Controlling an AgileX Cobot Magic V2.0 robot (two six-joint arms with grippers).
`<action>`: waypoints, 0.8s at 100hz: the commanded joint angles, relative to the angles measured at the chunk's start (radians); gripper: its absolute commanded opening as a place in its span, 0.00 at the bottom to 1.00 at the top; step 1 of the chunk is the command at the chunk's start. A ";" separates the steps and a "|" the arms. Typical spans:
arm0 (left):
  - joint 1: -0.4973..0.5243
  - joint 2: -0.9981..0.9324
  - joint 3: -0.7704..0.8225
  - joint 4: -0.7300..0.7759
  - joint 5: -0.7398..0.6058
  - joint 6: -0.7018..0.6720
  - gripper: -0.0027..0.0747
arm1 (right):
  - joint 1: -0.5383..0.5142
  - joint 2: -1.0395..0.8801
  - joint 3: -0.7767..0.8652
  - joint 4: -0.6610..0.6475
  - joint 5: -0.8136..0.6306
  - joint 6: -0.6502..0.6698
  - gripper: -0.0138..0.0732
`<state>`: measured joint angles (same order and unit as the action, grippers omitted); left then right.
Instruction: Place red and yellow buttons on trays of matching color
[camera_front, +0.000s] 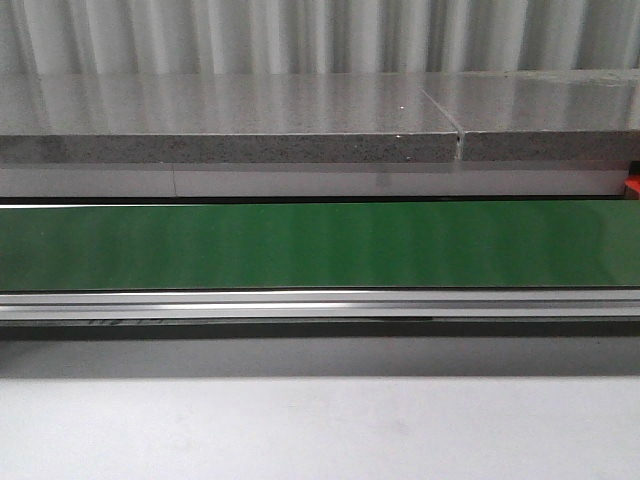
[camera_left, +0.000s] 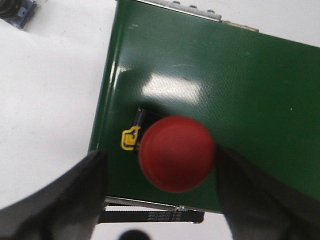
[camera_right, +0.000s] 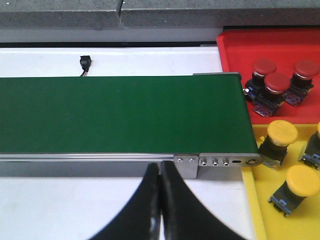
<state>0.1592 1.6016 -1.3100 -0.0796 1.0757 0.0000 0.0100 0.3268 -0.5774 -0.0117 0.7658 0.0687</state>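
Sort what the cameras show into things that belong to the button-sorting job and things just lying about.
Belongs to the job:
- round red push button on the green conveyor belt, between the open left gripper fingers
- red plastic tray holding three red buttons
- yellow plastic tray holding yellow buttons
- closed right gripper

Just lying about:
- small black connector on the white table
- grey stone slab behind the belt

Glossy green belt (camera_front: 320, 245), speckled stone slab (camera_front: 220, 120), brushed metal rail (camera_front: 320, 303)
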 joint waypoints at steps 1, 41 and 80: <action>-0.006 -0.034 -0.029 -0.020 -0.033 0.006 0.75 | 0.001 0.008 -0.023 -0.001 -0.069 -0.005 0.09; 0.031 -0.038 -0.196 -0.087 -0.042 0.000 0.67 | 0.001 0.008 -0.023 -0.001 -0.069 -0.005 0.09; 0.241 0.041 -0.199 -0.079 0.015 -0.047 0.67 | 0.001 0.008 -0.023 -0.001 -0.069 -0.005 0.09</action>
<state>0.3653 1.6493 -1.4757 -0.1454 1.1014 -0.0309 0.0100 0.3268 -0.5774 -0.0117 0.7658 0.0687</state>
